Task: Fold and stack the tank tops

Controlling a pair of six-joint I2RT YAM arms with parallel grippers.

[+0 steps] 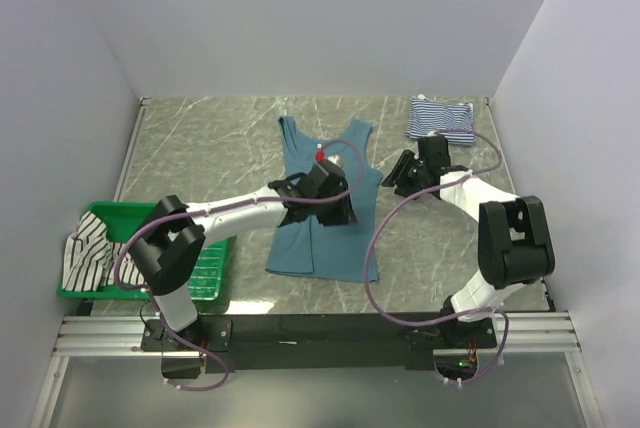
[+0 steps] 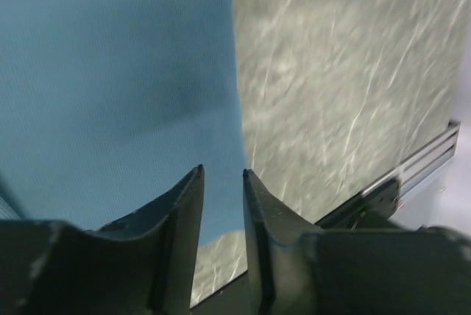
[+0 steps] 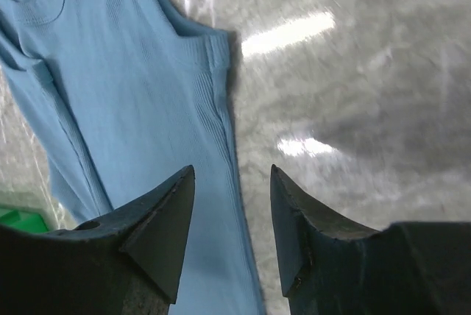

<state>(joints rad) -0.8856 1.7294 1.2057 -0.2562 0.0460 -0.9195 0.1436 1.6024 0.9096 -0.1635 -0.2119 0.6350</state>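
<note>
Top external view: plain teal-blue sleeveless tank top (image 1: 318, 248) lies, left side folded inward, at the middle of the grey-green marbled desk (image 1: 200, 148), straps toward the far wall, hem toward the arm bases. Left arm reaches across it, and its black wrist covers the chest area. Right arm's wrist sits just beside the top's right edge. Left wrist view (blurred): left arm's fingers (image 2: 180, 216) are parted by a narrow gap with nothing between them, released, above a straight edge of the teal cloth where it meets the desk. Right wrist view: right arm's fingers (image 3: 162, 227) stand wider apart, also released and gripping nothing, over the side seam below one armhole. A white neck label shows at upper left. Fine navy-and-white striped tank top (image 1: 441, 120) rests folded at the far right of the desk, well apart from the teal one. Broader black-and-white striped tank top (image 1: 88, 256) lies crumpled in the green plastic basket (image 1: 205, 273) at near left, hanging over its left rim.
</note>
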